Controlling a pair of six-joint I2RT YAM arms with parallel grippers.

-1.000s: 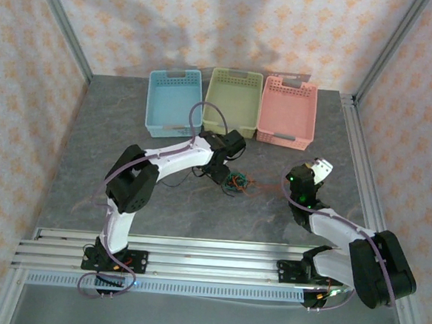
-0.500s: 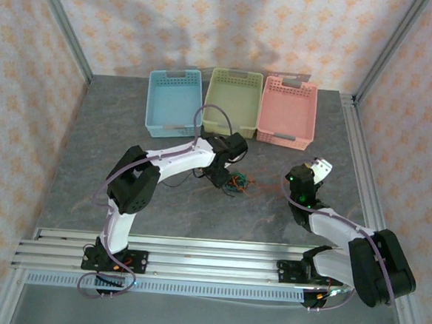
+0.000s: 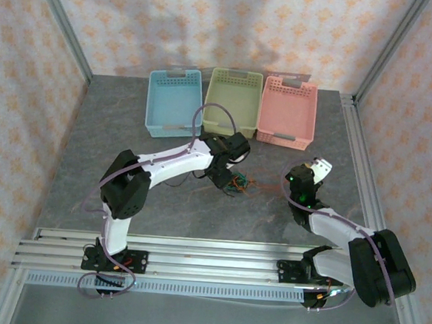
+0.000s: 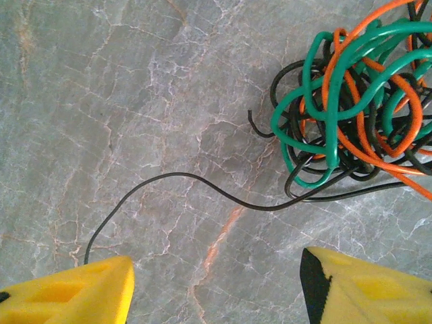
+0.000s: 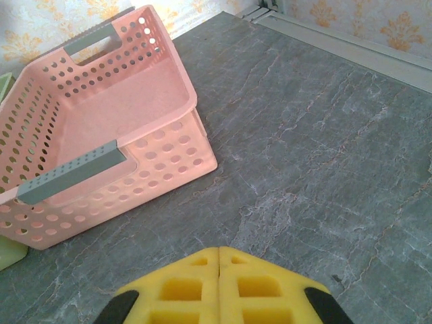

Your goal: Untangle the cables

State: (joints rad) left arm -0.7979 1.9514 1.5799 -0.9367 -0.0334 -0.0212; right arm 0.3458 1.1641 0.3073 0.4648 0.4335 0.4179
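**Two arms and one knot of cables at mid-table**

Three colours of wire, black, dark green and orange-red, make up the cables, which lie in one tight tangle on the grey marbled table, near its middle and on the near side of the green basket.

The left arm reaches in from the left. Its left gripper hangs just left of the tangle with its yellow fingers spread wide apart and nothing between them.

In the left wrist view the tangle sits at the upper right, on the far side of the gap between the left gripper's fingers. One loose black strand curves out of it across the bare stone, and runs out of sight behind the left-hand fingertip.

The right gripper is held well to the right of the cables. In the right wrist view, the right gripper has its yellow pads pressed flat together, with nothing held.

A blue basket, the green one and a pink basket stand in a row along the far side. The perforated wall of the pink basket is visible in the right wrist view.
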